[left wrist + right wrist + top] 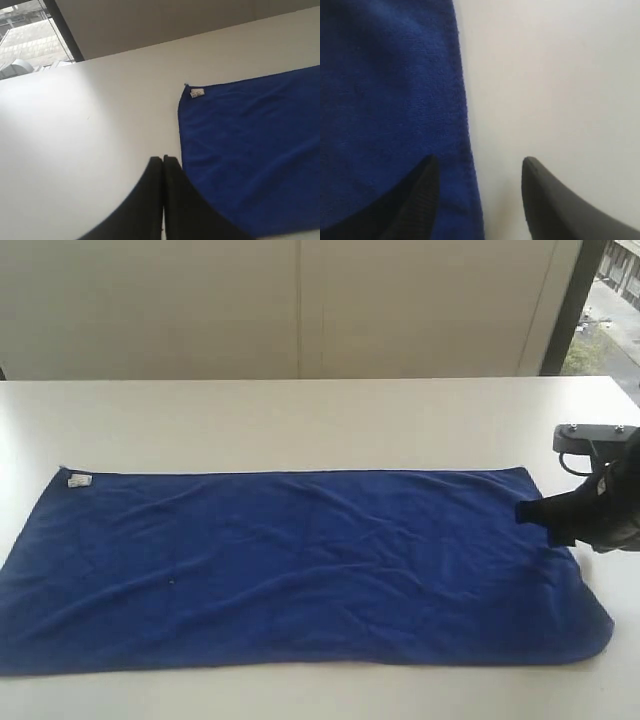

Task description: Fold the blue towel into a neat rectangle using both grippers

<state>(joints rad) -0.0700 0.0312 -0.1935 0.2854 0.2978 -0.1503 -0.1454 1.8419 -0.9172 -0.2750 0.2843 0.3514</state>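
Note:
The blue towel (300, 570) lies spread flat and long across the white table (300, 420), its small white tag (79, 480) at the far left corner. My right gripper (525, 512) hovers low at the towel's right edge. In the right wrist view it (480, 167) is open, one finger over the towel (390, 100) and the other over bare table, straddling the cloth's edge. My left gripper (163, 160) is shut and empty above bare table, just beside the towel's (255, 150) left edge, with the tag (197, 93) beyond it. The left arm is out of the exterior view.
A pale wall (300, 300) stands behind the table. A dark window frame (570, 305) rises at the back right. Bare table runs on below the towel.

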